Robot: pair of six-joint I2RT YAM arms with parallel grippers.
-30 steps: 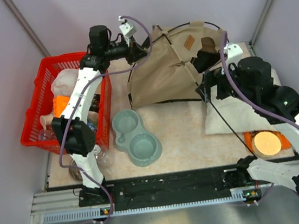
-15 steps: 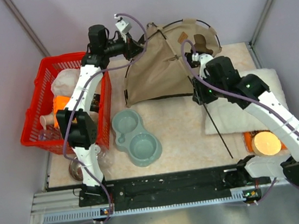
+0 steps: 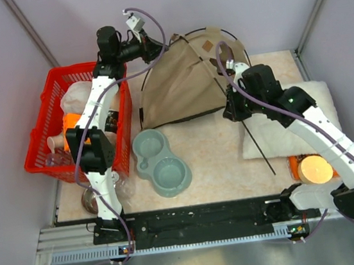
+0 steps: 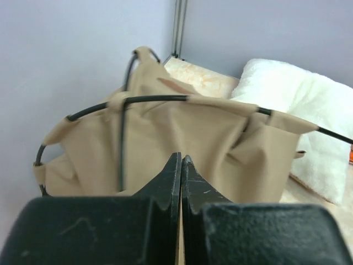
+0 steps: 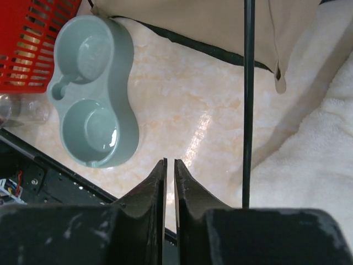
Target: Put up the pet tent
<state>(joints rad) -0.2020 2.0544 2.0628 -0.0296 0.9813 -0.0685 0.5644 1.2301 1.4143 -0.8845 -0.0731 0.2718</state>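
Red basket sits at the left edge of the table. Left gripper, jaws pressed together on nothing visible, hangs by the far-left top of the tan pet tent, which stands far centre. Right gripper, jaws nearly touching, sits just left of a dark pole crossing the white cushion.

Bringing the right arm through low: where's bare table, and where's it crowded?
Bare table lies between the bowl and the cushion, in front of the tent; a pole slants across its right edge. A smaller patch shows behind the cushion, back right. The left is crowded: basket and bowl sit close.
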